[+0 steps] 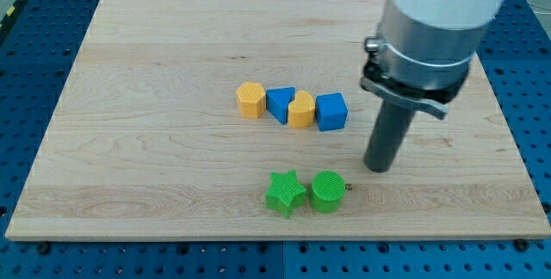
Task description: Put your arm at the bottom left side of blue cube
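The blue cube (331, 111) sits near the board's middle, at the right end of a row of blocks. My tip (378, 167) rests on the board to the lower right of the blue cube, with a clear gap between them. To the cube's left, touching it, is a yellow heart-like block (301, 110), then a blue triangular block (280, 103), then a yellow hexagonal block (250, 100).
A green star (285, 193) and a green cylinder (327, 192) lie side by side below the row, to the lower left of my tip. The wooden board (129, 141) lies on a blue perforated table (17, 72).
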### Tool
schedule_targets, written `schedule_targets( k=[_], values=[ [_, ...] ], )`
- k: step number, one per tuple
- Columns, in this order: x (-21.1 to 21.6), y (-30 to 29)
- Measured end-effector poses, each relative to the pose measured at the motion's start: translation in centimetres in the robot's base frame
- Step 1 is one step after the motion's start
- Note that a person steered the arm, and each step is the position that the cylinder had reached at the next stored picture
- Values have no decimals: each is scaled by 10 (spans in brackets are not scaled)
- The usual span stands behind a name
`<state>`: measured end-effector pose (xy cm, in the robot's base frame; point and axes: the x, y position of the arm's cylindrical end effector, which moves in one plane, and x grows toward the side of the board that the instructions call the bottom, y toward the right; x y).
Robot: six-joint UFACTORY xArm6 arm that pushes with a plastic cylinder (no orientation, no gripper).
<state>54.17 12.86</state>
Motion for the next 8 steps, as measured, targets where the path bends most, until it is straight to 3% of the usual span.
schedule_targets(
  k=[3,5,8],
  values=[
    [4,10],
    [14,-51],
    [-35,-82]
  ],
)
